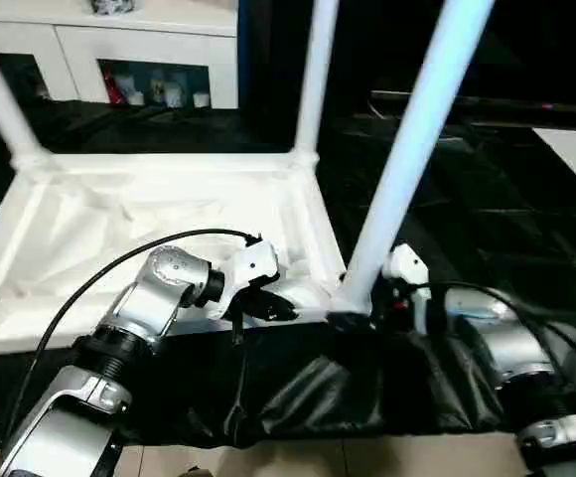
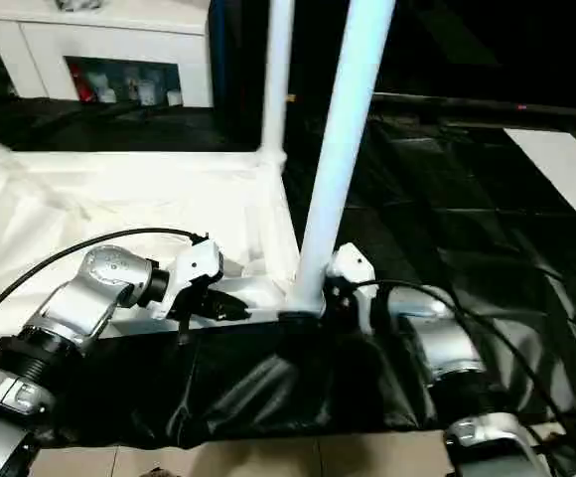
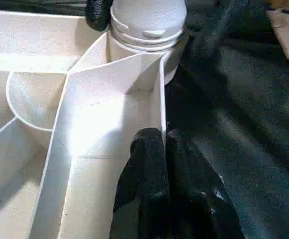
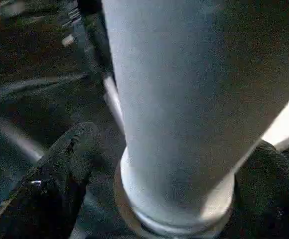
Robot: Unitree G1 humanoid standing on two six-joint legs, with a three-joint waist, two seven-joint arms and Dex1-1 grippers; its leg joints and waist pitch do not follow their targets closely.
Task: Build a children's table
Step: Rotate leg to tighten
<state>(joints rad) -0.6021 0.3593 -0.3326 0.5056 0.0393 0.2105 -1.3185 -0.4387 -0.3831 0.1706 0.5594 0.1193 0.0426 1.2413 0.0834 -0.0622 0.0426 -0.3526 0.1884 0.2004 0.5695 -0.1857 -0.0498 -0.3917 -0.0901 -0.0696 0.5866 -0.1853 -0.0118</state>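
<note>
Table top [image 1: 119, 238] lies underside up on black sheet [image 1: 298, 388] (three legs seen standing). Left gripper [image 3: 159, 149] pinched shut on its near-right rim. Right gripper [image 4: 159, 199] spread wide around near-right corner leg [image 1: 407, 149].

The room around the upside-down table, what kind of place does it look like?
Probably a home-style room or a mock-up of one: a white cabinet with small items on its shelves stands at the back, and the children's table lies upside down on black sheeting over a pale floor.

My left gripper [image 3: 159, 149] is pinched tight (fingers pointing toward three o'clock), while my right gripper [image 4: 159, 199] gapes wide.
</note>
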